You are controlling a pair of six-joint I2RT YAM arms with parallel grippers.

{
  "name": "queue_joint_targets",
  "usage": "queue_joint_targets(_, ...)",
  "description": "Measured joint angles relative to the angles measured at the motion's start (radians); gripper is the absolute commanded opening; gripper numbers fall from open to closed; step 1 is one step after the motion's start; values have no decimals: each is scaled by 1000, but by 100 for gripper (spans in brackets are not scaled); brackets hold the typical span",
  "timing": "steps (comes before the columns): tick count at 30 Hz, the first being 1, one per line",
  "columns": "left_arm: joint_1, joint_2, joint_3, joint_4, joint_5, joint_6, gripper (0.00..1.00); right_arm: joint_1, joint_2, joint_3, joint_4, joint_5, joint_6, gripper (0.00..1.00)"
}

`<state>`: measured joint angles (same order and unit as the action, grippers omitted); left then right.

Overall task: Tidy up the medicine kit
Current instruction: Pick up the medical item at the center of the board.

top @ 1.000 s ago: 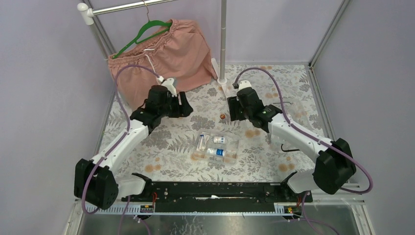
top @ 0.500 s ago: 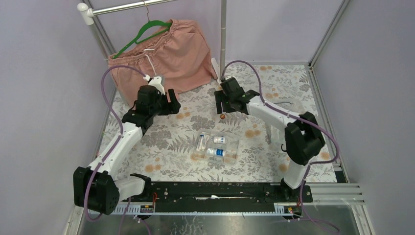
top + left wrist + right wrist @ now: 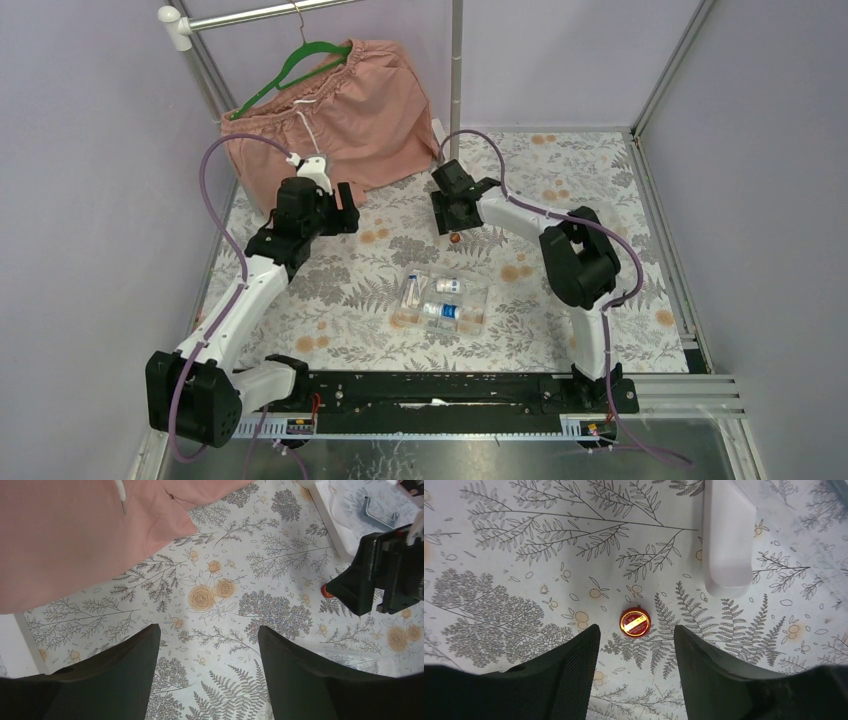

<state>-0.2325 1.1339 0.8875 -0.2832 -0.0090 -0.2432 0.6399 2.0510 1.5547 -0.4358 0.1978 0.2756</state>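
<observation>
The red-capped bottle (image 3: 634,622) stands upright just below the right gripper (image 3: 635,632), centred between its parted, empty jaws, the left arm well apart.

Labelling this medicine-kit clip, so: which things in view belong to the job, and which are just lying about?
Job: clear box; small bottles inside it; red-topped item outside it.
Lying about: pink shorts; green hanger; rack pole.
</observation>
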Motion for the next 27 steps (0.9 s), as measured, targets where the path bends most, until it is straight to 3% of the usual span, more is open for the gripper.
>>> queue_joint_targets(13,0,-12,-14,-6,2,-27,79,0,87,23,-39,-8,-10,51)
queue_joint_targets(21,0,-7,-21,0,13,-46,79,3,105,49,-51,-5,-25,31)
queue_joint_targets(27,0,-2,-28,0,26,-54,79,5,105,49,-52,3,-28,29)
